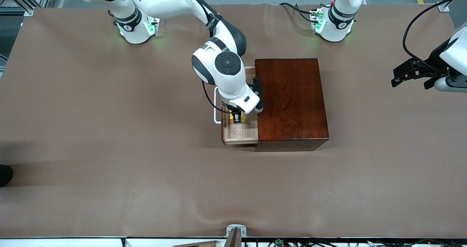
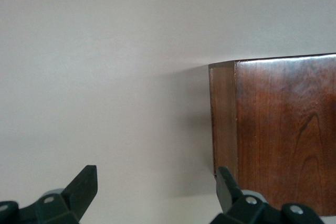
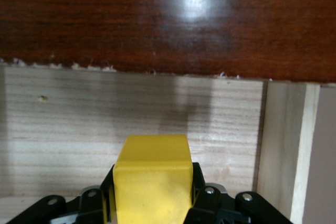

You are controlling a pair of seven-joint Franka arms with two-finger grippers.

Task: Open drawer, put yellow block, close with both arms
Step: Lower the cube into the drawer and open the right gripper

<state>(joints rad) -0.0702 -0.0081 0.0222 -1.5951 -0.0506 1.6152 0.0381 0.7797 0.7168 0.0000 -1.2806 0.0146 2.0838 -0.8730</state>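
Observation:
The drawer (image 1: 239, 132) stands pulled out of the dark box (image 1: 292, 101) toward the right arm's end of the table, its white handle (image 1: 216, 110) leading. My right gripper (image 1: 237, 118) is down inside the pale tray, shut on the yellow block (image 1: 232, 115). In the right wrist view the yellow block (image 3: 152, 179) fills the space between the black fingers (image 3: 202, 192), just above the tray floor (image 3: 131, 108). My left gripper (image 1: 394, 77) waits open over bare table at the left arm's end, holding nothing. In the left wrist view its fingers (image 2: 79, 190) are spread wide beside the box (image 2: 283, 140).
The box is the only large object on the brown table cover (image 1: 109, 130). The right arm's wrist (image 1: 222, 70) hangs over the open drawer and its handle. A metal fixture (image 1: 235, 232) sits at the table edge nearest the front camera.

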